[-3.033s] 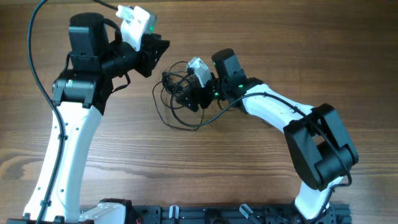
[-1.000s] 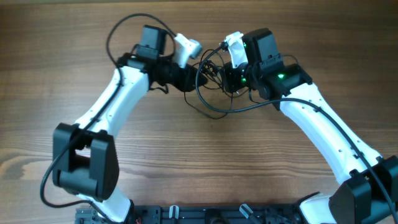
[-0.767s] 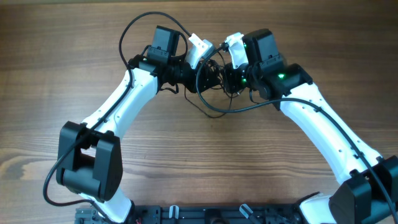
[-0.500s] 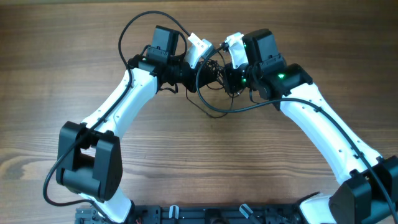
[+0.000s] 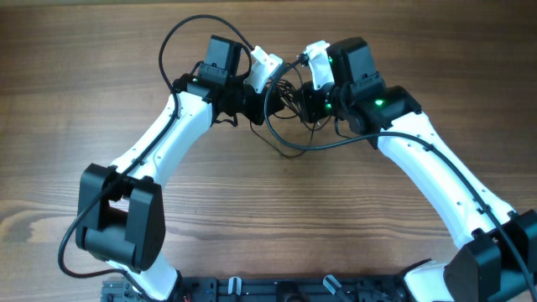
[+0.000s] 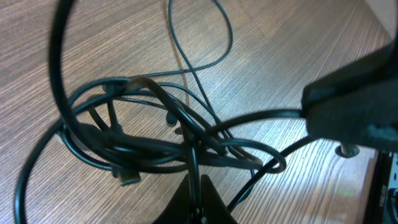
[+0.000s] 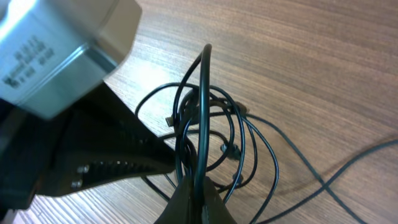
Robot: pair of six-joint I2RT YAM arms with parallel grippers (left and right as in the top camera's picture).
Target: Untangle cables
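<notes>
Thin black wire cables (image 5: 287, 101) with tiny plug ends, bunched in crossing loops at the far middle of the brown wood-grain table (image 5: 268, 210); pinched on one side by the left black two-finger gripper (image 6: 198, 198), jaws pressed together on a strand; clamped likewise on the other by the right gripper (image 7: 198, 199); nothing freed yet, judging by the overlaps; all the drawing apart left to do.

Overhead: soft, even room light, table (image 5: 84, 101) mid-bright, faint shadows close under cables (image 5: 288, 101). Left wrist view: pale glare patch on wood lower right of cables, thick cord (image 6: 55, 62) left of them blurred. Right wrist view: grey block (image 7: 56, 50) upper left of cables out of focus, wood grain beyond them sharp.
</notes>
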